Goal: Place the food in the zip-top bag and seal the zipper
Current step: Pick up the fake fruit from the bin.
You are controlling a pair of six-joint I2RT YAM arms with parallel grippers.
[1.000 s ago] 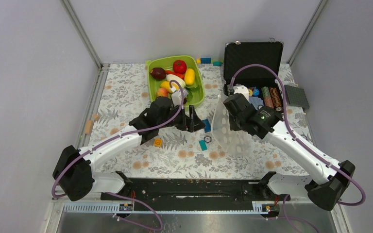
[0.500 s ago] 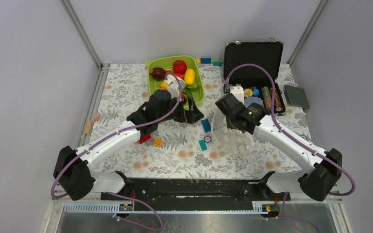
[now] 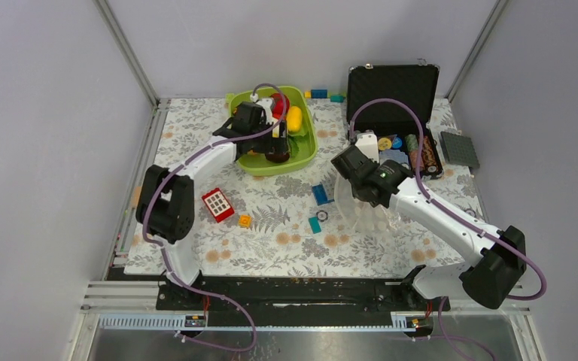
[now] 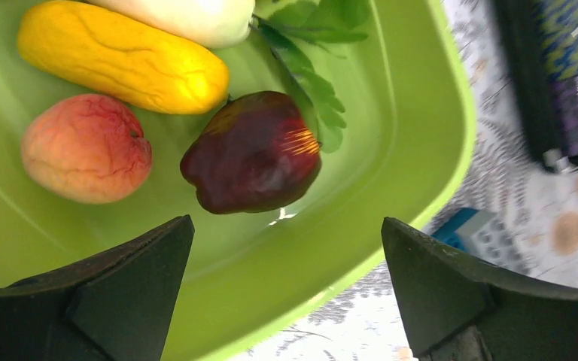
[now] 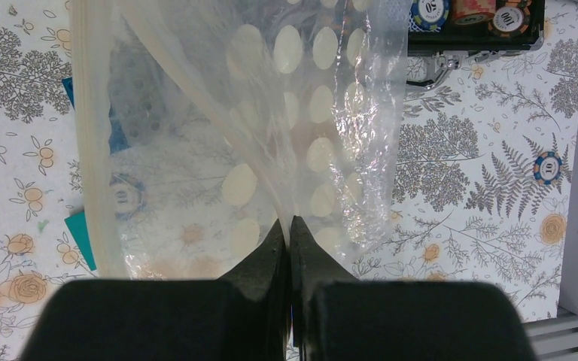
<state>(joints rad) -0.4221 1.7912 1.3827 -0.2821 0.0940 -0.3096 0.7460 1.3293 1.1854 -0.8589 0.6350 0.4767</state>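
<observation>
Presently listed, by item.

Food: toy pieces lying in the lime-green tray at the far middle of the table.
- Dark maroon piece, glossy and apple-shaped, lies nearest the tray's near wall.
- Peach piece, round and blushed red, lies just beside it.
- Yellow piece, long and ridged, lies behind both.
- White piece is cut off by the frame edge, with green leaves beside it.

Left gripper: over the tray, fingers spread wide and holding nothing. The maroon piece lies just beyond the gap.

Zip-top bag: clear, crinkled film printed with pale ovals. It hangs from the right gripper over the floral cloth right of centre, in front of the black case and well apart from the tray. The cloth's pattern and a blue block show through it.

Zipper: a thicker, cloudy strip along the bag's left edge in the right wrist view. Whether it is pressed shut cannot be told.

Right gripper: fingers together, pinching a fold of the bag's film.
</observation>
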